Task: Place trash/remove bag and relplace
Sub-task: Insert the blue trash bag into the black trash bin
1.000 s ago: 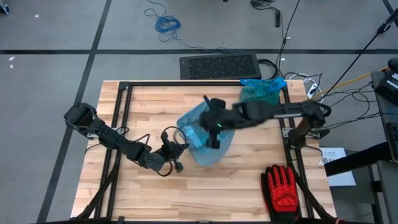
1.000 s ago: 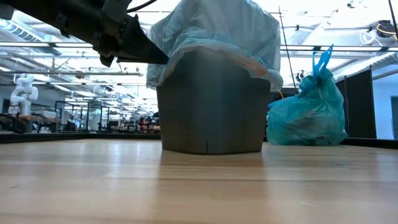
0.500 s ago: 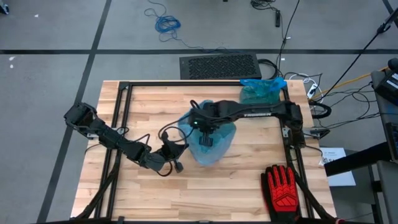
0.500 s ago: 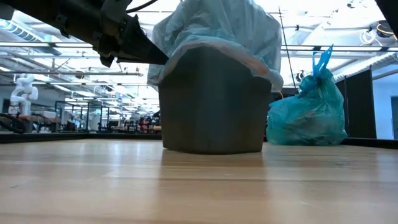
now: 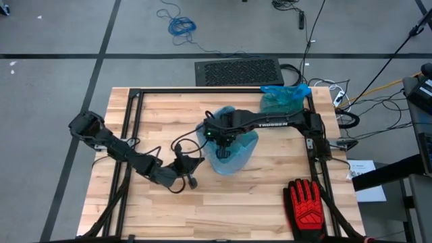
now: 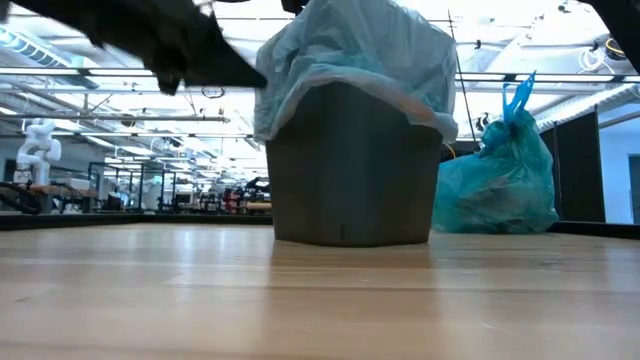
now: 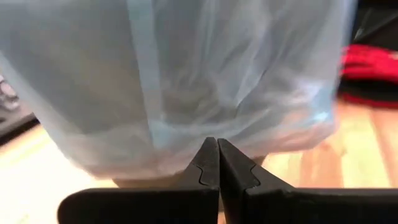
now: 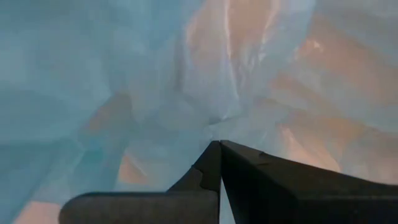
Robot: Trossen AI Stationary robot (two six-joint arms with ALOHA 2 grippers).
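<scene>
While the high view looks straight down, the right gripper (image 5: 223,143) reaches over the grey plastic bin lined with a pale blue translucent bag (image 5: 228,150) at the middle of the light wooden table (image 5: 256,202). The left gripper (image 5: 192,164) sits just beside the bin. A tied teal plastic bag (image 5: 282,98) rests at the far edge, and a red-and-black glove (image 5: 307,202) lies at the near right corner.

From table height, the lined bin (image 6: 352,170) stands upright, with the tied bag (image 6: 495,175) behind it.

Through the left wrist camera, the fingers (image 7: 205,167) are pressed together, empty, right against the liner (image 7: 186,81).

Through the right wrist camera, the fingers (image 8: 214,165) are likewise pressed together amid blue liner folds (image 8: 155,74). No trash scraps are visible.
</scene>
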